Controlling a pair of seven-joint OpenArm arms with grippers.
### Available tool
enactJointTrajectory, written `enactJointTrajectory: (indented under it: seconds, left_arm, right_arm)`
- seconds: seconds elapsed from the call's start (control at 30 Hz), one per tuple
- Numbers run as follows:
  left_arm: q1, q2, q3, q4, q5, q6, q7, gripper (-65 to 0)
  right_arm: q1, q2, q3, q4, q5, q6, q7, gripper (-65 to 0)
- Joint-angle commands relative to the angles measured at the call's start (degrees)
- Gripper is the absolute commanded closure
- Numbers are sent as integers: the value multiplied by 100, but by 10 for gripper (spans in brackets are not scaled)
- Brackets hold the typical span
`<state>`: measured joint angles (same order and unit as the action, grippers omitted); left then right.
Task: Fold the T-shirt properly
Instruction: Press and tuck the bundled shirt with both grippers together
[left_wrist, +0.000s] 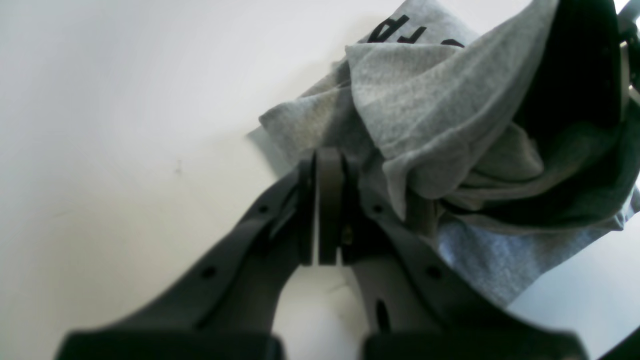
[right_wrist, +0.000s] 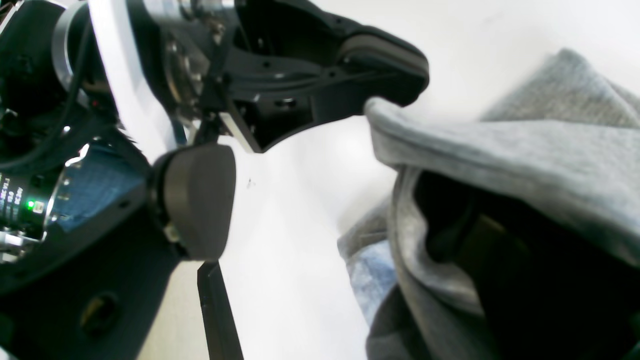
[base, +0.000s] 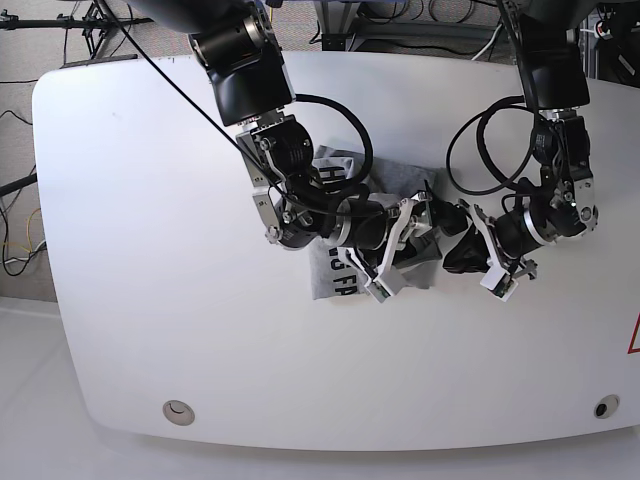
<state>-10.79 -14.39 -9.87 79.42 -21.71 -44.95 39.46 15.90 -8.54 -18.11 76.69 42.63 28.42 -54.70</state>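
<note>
Two grippers: our left gripper (left_wrist: 327, 210) shut and empty, right gripper (right_wrist: 295, 125) wide open beside the limp T-shirt (left_wrist: 425, 115), best pinched at its hem

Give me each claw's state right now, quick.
Left claw: shut, nothing visibly held; the T-shirt lies beside it.
Right claw: open, at the T-shirt's edge, gripping nothing.

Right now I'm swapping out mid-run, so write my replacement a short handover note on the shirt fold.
Left gripper: shut, empty, beside the cloth.
Right gripper: open at a raised fabric edge, not gripping it.
Light heather-grey cotton T-shirt with black lettering: bunched mid-way on the white table, between both arms.
Done: partly gathered, no tidy fold.
Left: flatten, then finish folding.
</note>
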Motion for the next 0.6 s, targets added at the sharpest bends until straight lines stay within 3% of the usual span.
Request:
enactJointTrajectory:
  seconds: [0.0, 0.3, 0.57]
  left_arm:
    - [-341, -156, -196, 98, 84, 495, -408, 0]
    - [-306, -148, -196, 89, 92, 495, -408, 0]
    - [-60, -148, -196, 89, 92, 495, -408, 0]
  right_arm:
    - [-65, -46, -163, 72, 409, 582, -1014, -540]
    - [164, -46, -198, 72, 401, 582, -1014, -545]
    - [454, -46, -954, 46, 383, 353, -996, -545]
